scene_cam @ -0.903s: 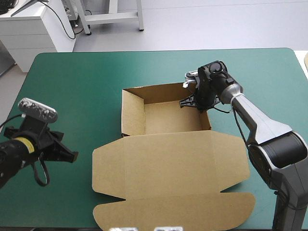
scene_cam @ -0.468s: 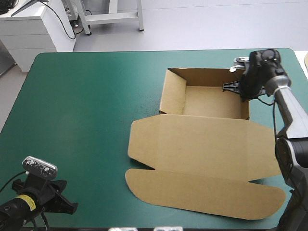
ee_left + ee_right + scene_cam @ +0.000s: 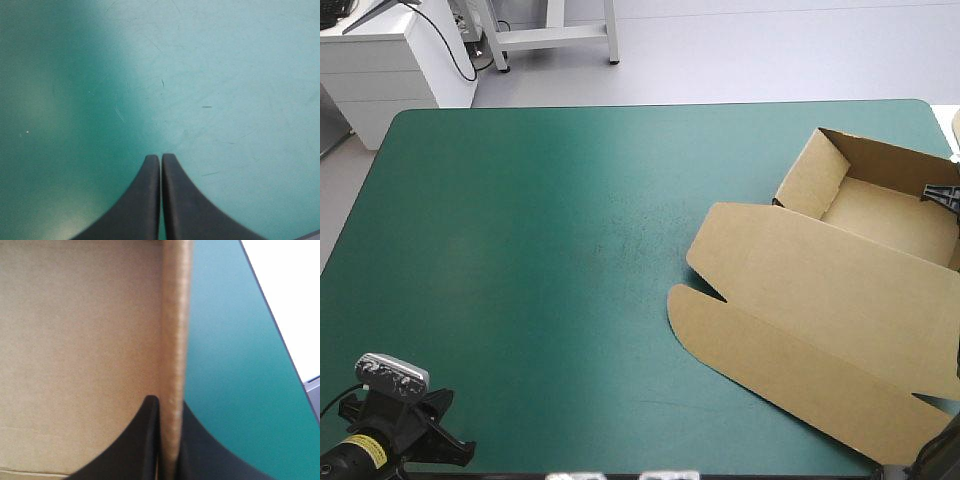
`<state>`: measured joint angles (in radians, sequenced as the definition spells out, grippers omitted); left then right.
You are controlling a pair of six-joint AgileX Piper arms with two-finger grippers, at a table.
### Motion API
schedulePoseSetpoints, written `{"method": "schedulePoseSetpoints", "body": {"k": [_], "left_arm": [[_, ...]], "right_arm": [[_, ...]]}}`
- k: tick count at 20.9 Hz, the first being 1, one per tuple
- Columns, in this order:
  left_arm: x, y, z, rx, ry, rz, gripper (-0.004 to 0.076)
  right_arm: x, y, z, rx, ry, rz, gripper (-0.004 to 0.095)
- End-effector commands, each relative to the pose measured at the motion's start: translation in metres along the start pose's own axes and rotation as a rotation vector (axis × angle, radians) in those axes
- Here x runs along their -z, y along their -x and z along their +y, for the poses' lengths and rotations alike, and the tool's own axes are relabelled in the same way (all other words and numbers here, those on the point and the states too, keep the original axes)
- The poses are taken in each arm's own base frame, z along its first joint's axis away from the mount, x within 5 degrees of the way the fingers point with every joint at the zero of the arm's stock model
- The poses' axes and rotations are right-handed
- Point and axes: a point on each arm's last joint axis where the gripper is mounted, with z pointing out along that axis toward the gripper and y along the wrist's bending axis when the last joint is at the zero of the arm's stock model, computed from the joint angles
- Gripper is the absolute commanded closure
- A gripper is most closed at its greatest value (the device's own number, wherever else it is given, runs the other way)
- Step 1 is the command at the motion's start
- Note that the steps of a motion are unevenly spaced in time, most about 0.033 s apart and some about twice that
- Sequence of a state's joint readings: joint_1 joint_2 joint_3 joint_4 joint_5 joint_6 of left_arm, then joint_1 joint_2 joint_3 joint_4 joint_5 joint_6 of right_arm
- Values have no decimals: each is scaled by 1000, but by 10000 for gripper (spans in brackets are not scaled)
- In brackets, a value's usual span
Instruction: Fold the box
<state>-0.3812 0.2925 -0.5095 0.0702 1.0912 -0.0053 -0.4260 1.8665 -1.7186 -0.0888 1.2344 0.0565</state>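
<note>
This looks like a robotics lab. A robot's left tool hangs over the near left corner of a teal-green tabletop. Beyond the far left corner, a white cabinet with black cables and a frame's metal legs stand on a pale grey floor.

High view overhead; wrist views close over table, box

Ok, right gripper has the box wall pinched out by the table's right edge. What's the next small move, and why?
Probably open the right gripper and let go of the box, leaving it where it is. The right gripper is shut on its wall, close to the table's right edge, while the left gripper sits shut over bare teal-green cover, too far off to help.
</note>
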Motion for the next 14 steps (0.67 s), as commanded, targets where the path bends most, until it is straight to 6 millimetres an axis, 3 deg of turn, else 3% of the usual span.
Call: {"method": "schedulePoseSetpoints", "body": {"k": [1,2,4,8,14], "left_arm": [[4,10,1,2,2,-71,731],[4,10,1,2,2,-71,731],[4,10,1,2,2,-71,731],[4,10,1,2,2,-71,731],[4,10,1,-9,3,-69,731]], "right_arm": [[33,-3,-12,47,-57,-75,749],[33,-3,-11,62,-49,-75,646],[33,-3,-7,109,-10,-74,539],[36,-4,-3,132,42,-83,523],[86,-18,-6,138,44,-205,529]]}}
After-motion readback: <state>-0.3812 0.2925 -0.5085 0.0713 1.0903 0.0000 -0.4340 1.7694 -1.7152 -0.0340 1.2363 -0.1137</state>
